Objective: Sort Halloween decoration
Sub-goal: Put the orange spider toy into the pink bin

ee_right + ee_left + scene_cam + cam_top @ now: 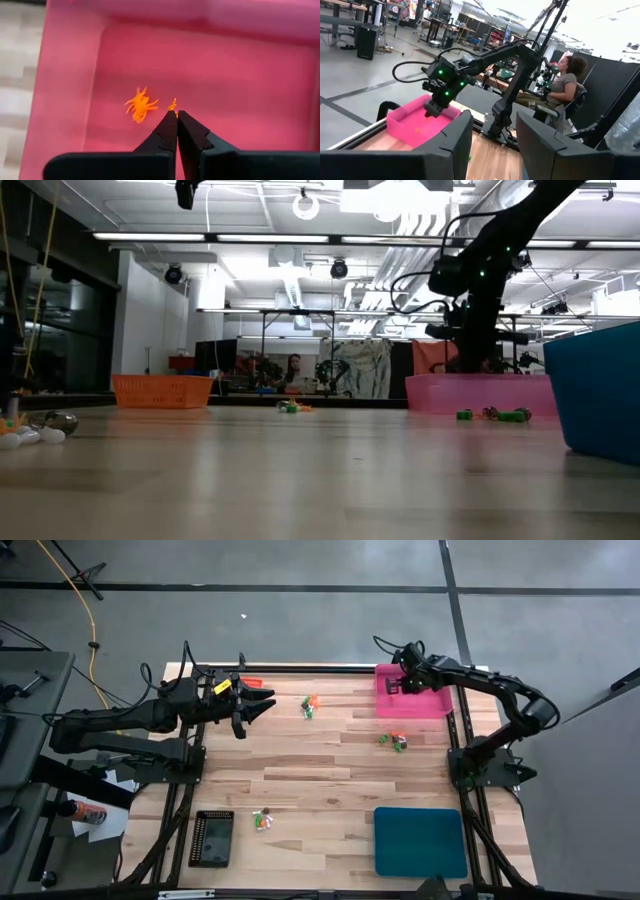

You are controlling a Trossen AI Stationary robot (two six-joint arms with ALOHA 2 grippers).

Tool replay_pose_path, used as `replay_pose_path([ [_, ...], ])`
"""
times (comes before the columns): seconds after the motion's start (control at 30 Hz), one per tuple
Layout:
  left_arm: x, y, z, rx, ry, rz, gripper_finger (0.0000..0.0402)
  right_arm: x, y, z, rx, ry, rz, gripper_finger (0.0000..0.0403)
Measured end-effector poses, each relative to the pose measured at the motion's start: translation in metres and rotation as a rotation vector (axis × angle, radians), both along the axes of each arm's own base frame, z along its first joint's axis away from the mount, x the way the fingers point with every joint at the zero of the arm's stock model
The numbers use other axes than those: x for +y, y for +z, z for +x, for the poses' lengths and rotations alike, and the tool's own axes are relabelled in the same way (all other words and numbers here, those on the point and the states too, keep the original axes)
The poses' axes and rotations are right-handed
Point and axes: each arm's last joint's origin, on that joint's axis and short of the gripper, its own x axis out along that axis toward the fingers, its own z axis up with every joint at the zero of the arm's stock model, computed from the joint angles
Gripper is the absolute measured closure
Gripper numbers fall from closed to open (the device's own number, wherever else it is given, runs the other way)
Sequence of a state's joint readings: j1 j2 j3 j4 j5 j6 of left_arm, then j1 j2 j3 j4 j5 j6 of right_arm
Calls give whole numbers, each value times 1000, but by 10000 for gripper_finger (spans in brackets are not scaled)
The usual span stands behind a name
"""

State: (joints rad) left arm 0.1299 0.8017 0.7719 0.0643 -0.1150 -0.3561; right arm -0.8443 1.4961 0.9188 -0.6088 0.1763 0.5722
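High view: my right tool (393, 687) hangs over the pink tray (436, 704) at the surface's far right corner; left tool (262, 705) waits near the far left edge. Trinket clusters (311, 705) lie scattered mid-surface.
Low view: glossy plastic trays, smooth pale wood.
Left wrist view: left fingers (450, 140) partly open.
Right wrist view: fingers pressed together on an orange scrap (173, 105); a spiky orange spider (139, 106) lies beside.
Risk: I judge the scrap could cling to the tips on release.

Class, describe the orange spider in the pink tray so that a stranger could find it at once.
Find the pink tray at the table's far right corner. Inside, under the right gripper, lies the orange spider, whole with spread legs, unlike the small orange piece at the fingertips.
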Motion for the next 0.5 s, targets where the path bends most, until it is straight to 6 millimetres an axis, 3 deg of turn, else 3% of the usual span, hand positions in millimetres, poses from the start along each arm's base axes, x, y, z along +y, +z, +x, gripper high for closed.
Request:
replay_pose_path([
  [0.2, 0, 0, 0, 0, 0, 0, 265, -1, 2, 0, -9, -9, -17, 374],
  [0.5, 0, -1, 0, 8, 0, -1, 265, 0, 11, 0, 26, 55, -17, 254],
])
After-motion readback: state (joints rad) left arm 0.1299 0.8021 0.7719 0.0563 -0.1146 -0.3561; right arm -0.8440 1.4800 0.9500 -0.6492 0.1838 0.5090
